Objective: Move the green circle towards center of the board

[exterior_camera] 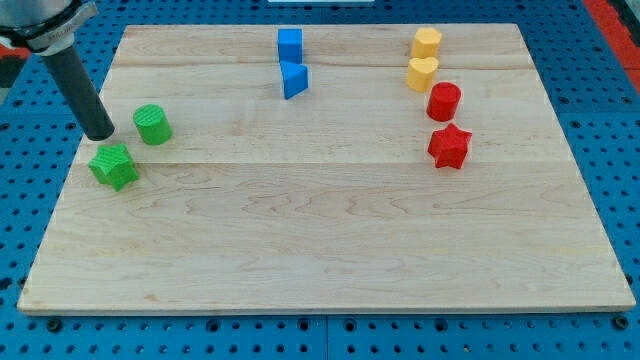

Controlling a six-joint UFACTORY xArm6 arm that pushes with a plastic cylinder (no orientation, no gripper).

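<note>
The green circle (152, 124) stands near the board's left edge, in the upper half. My tip (101, 134) rests on the board just left of it, with a small gap between them. A green star (114, 166) lies just below my tip, toward the view's bottom. The dark rod slants up from the tip to the view's top left corner.
A blue cube (290, 43) and a blue wedge (294, 79) sit at the top middle. A yellow hexagon (426, 43), a yellow heart (422, 73), a red cylinder (443, 101) and a red star (449, 146) line up at the upper right. The wooden board (330, 240) lies on a blue pegboard.
</note>
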